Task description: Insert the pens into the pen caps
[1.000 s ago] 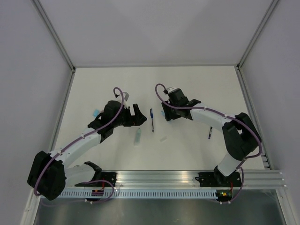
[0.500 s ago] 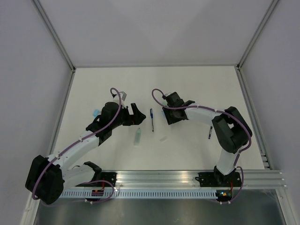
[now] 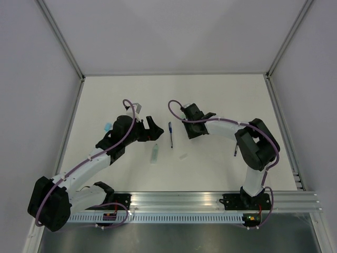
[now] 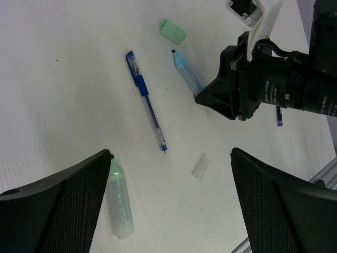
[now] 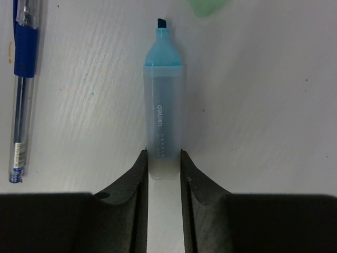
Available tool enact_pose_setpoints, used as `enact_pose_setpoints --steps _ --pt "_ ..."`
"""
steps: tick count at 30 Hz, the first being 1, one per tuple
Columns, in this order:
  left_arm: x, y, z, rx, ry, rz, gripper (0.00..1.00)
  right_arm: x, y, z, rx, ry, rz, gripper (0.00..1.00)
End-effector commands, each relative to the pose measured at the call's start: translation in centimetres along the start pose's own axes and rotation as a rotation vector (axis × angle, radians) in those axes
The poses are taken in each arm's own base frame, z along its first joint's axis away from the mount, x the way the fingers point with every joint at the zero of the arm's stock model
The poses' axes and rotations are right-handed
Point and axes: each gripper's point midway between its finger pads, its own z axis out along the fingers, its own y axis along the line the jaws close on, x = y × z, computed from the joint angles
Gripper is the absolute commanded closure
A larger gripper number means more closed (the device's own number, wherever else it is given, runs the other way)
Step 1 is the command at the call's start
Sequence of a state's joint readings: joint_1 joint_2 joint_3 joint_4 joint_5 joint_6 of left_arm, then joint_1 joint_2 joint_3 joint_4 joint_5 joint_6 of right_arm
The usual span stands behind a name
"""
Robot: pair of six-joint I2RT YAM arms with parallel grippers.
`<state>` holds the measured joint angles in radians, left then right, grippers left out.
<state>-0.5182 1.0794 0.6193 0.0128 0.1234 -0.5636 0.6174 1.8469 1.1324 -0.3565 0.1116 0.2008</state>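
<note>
— Noticed the right gripper lower than a second ago, elbow tucked in; left gripper about where it was. Agreed?

— Agreed. Starting at the left: can just make out what looks like a pale blue cap, half hidden by the left arm. Then found the left gripper spread wide, holding nothing, poised near the green highlighter.

— Next, see the blue pen lying capped, a clear cap near its rear end but apart.

— Then caught the right gripper narrowed onto the rear end of the blue highlighter, pads against both sides, barrel flat on the table. Spotted a green cap near its nib, not touching. Further right, a dark pen alone.

— Counted the blue pen capped so far. Judging this as a pickup, with more insertions left.

— Surface and room?

— Plain white table, pale walls, metal rail along the near edge.
</note>
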Motion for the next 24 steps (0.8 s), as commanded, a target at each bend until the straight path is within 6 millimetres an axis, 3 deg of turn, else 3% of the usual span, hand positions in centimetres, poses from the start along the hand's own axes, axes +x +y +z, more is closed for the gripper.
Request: enact_pose_setpoints --steps 1,7,15,24 --pt "-0.9 -1.3 -0.2 0.058 -0.036 -0.024 0.02 1.3 -0.4 0.4 0.037 0.047 -0.023 0.78" --pt "-0.3 -2.6 0.1 0.120 0.033 -0.096 0.04 -0.3 0.8 -1.9 -0.002 -0.040 0.000 0.99" --pt "-0.2 -3.4 0.9 0.149 0.088 -0.215 0.08 -1.5 3.5 -6.3 -0.089 -0.202 0.054 1.00" --pt "-1.6 -6.0 2.0 0.283 0.074 -0.265 0.12 -2.7 9.2 -13.1 -0.294 -0.383 0.075 1.00"
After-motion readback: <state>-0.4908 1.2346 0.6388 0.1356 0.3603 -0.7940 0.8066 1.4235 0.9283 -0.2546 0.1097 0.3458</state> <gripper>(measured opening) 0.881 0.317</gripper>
